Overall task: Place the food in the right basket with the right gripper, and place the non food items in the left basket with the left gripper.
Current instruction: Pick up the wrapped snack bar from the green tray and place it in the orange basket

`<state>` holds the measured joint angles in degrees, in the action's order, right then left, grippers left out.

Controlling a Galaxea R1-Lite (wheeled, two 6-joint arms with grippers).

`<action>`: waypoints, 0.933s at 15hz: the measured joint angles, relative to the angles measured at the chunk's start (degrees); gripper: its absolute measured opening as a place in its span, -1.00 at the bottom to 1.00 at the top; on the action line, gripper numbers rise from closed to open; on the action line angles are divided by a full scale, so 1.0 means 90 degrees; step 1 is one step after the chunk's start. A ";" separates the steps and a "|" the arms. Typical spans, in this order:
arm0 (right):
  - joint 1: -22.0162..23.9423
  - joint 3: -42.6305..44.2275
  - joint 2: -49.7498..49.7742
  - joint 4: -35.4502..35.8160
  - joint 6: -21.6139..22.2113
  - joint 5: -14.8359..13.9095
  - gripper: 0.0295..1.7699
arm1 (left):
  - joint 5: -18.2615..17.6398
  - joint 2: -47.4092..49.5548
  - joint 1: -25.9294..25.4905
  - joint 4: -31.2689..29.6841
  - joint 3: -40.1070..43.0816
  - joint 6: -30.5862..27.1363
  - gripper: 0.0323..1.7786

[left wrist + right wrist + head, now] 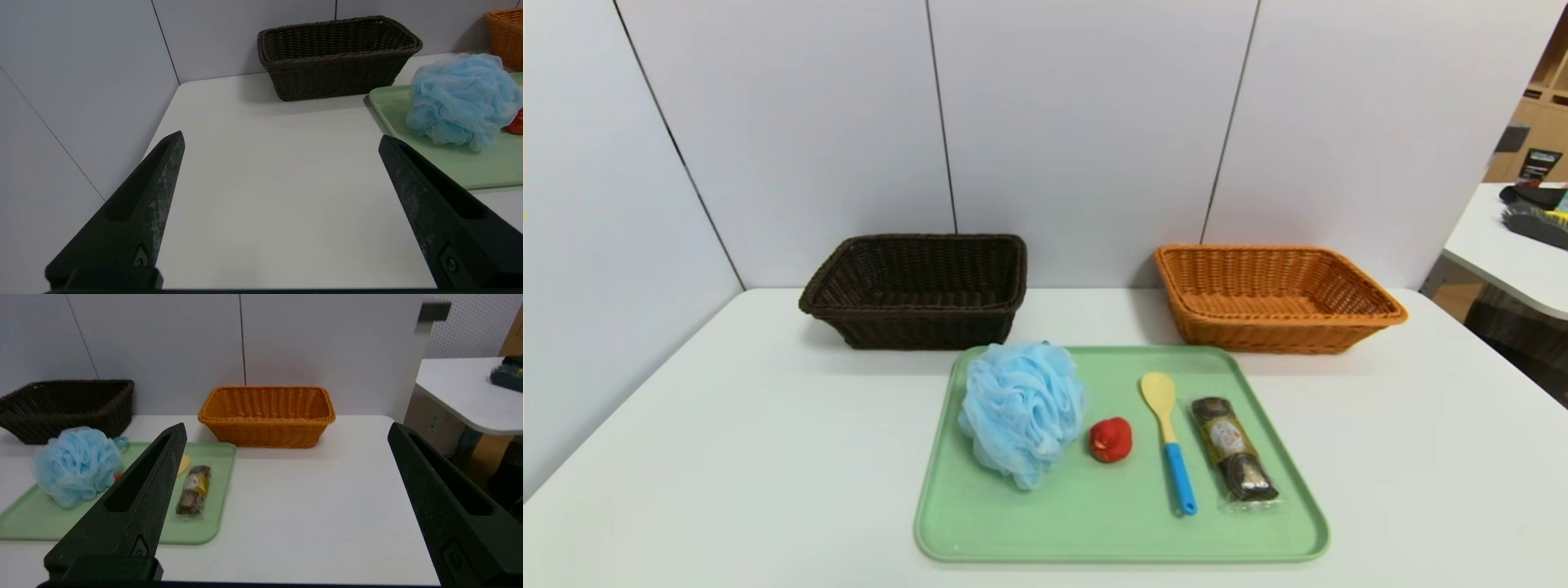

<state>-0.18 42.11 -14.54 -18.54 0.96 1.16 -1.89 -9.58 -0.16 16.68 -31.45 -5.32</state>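
L gripper [282, 141] & R gripper [287, 430]: fingers wide apart, nothing held, over table [768, 457].

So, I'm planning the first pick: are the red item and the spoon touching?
Apart: the head view shows bare green tray between the red item and the spoon.

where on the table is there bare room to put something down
Free: left of the green tray, below the dark basket; right of the tray, below the orange basket. Crowded: the tray's right half, with spoon beside packet.
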 joint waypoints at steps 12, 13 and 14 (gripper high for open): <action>-0.1078 0.6790 -0.6561 -0.3844 0.0465 0.0265 0.92 | -0.0294 -0.5906 0.0387 0.0421 -0.4857 -0.0039 0.90; -0.1269 0.6834 -0.6957 -0.4043 0.0783 0.0171 0.92 | -0.0228 -0.6221 0.0580 0.0423 -0.4833 0.0015 0.90; -0.1501 0.6858 -0.7295 -0.4237 0.1084 0.0091 0.92 | -0.0196 -0.6499 0.0764 0.0416 -0.4795 0.0098 0.90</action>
<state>-13.69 103.83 -80.20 -56.67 10.72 1.97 -3.66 -68.07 6.72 20.42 -74.61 -4.44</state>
